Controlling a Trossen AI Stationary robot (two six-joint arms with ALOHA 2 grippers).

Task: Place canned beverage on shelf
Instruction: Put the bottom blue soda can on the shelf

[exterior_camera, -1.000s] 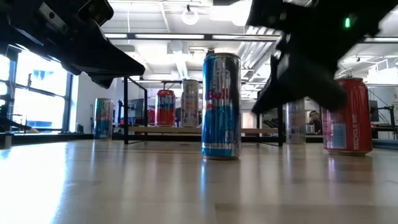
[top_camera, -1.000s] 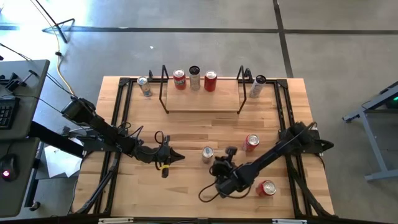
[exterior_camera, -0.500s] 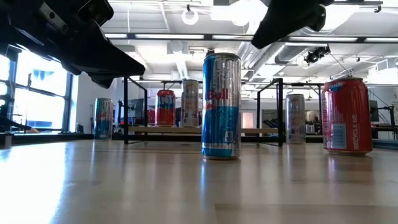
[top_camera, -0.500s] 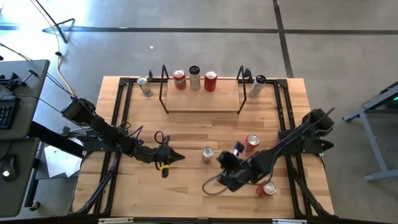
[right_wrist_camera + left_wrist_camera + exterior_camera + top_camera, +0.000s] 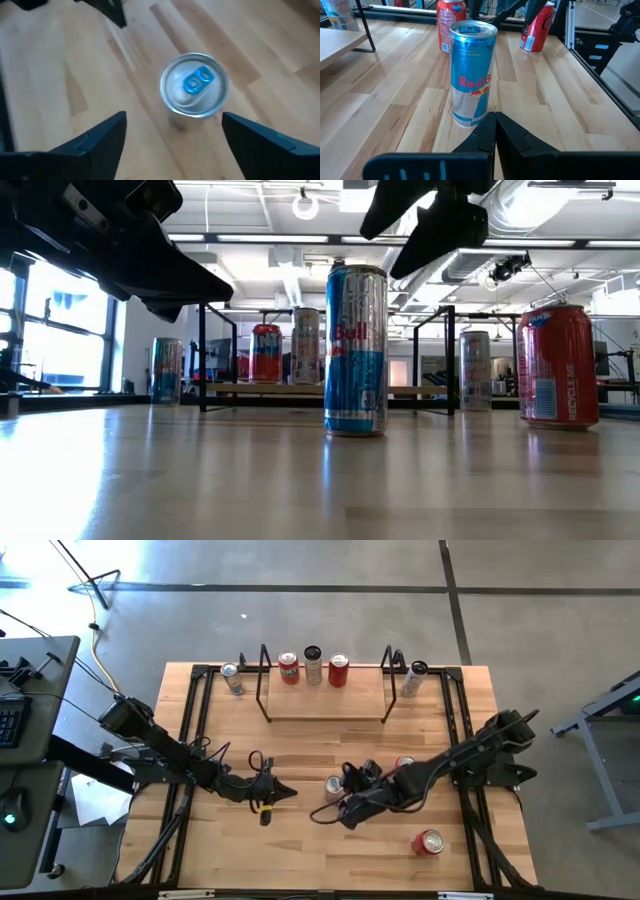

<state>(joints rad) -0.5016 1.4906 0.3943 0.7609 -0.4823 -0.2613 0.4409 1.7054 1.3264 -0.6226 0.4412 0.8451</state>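
now the right gripper has swung above the blue can, fingers spread wide, holding nothing.

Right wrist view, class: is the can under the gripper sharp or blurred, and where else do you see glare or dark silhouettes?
Right wrist view: blue-tabbed can slightly motion-blurred between open fingers. Low view: bright ceiling lights, arms dark silhouettes. Left wrist view: sharp.

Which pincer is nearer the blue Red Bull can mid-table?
Right. The right pincer hangs open just above the blue Red Bull can; the left pincer sits shut, off to the can's side, pointing at it.
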